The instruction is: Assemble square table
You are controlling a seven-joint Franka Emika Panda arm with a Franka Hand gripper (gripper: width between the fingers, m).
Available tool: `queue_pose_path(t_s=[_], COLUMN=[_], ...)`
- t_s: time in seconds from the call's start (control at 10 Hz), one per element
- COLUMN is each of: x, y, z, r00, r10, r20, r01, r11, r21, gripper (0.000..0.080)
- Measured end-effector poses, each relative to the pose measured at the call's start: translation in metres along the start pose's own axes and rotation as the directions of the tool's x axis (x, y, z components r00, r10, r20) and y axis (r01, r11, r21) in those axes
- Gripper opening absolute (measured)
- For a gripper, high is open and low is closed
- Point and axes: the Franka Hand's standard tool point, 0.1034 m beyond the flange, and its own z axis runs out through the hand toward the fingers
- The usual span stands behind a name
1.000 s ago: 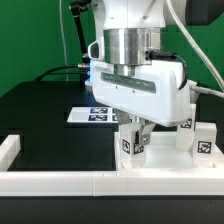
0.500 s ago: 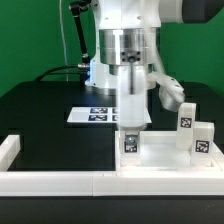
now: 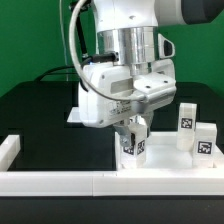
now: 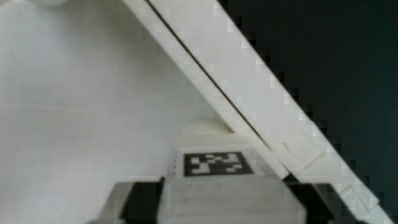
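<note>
The gripper (image 3: 133, 128) is closed on a short white tagged leg (image 3: 132, 143), held upright with its long axis vertical and tag toward the camera, over the square tabletop (image 3: 165, 160) near its rimmed edge (image 4: 240, 90), beside the front border rail (image 3: 60, 181). Two more legs (image 3: 195, 130) stand upright at the tabletop's far right side in the exterior view.

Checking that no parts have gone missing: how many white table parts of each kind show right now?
Short white tagged plastic legs: 3
White square plastic slab: 1
Total: 4
</note>
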Motion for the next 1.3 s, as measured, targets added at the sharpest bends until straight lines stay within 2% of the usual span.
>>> queue_pose_path(t_s=[0.1,0.2,0.3,0.4,0.6,0.8,0.9,1.0,1.1,1.2,1.3], x=[0.0007,0.0026,0.0014,-0.0015,-0.0038,-0.0029,-0.0024,-0.001,0.0006,0.0006,-0.0008], y=[0.0009,0.0021,0.0038,0.0067,0.0072,0.0067,0.0063,0.0049,0.002,-0.0002,0.0013], z=[-0.0001,-0.0003,-0.0006,-0.0005,-0.0004,0.0,0.0,-0.0001,-0.0003,-0.0002,0.0001], r00=[1.0,1.0,0.976,0.923,0.773,0.722,0.655,0.515,0.285,0.157,0.12], r10=[-0.004,-0.016,-0.215,-0.382,-0.632,-0.691,-0.755,-0.856,-0.958,-0.987,-0.992], r20=[-0.005,-0.014,-0.035,-0.043,-0.043,-0.04,-0.036,-0.038,-0.042,-0.036,-0.032], r01=[0.004,0.016,0.214,0.38,0.631,0.689,0.753,0.854,0.954,0.984,0.989], r11=[1.0,0.999,0.976,0.924,0.775,0.723,0.656,0.516,0.287,0.16,0.122], r21=[-0.008,-0.032,-0.035,-0.04,-0.046,-0.05,-0.054,-0.067,-0.088,-0.085,-0.087], gripper=[0.029,0.029,0.029,0.0367,0.0622,0.0644,0.0644,0.0648,0.0648,0.0649,0.0649])
